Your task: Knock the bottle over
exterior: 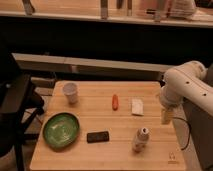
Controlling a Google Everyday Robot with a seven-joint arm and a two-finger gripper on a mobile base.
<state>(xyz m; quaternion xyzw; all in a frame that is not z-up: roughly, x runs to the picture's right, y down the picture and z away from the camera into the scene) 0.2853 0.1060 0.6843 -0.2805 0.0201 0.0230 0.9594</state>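
The bottle is small and whitish with a pale label. It stands on the wooden table near the front right, leaning slightly. My white arm comes in from the right. The gripper hangs down at the table's right edge, to the right of the bottle and a little behind it. A gap separates the gripper from the bottle.
A white paper cup stands at the back left. An orange carrot-like item and a white packet lie mid-table. A green plate and a black phone lie at the front left. A dark chair stands to the left.
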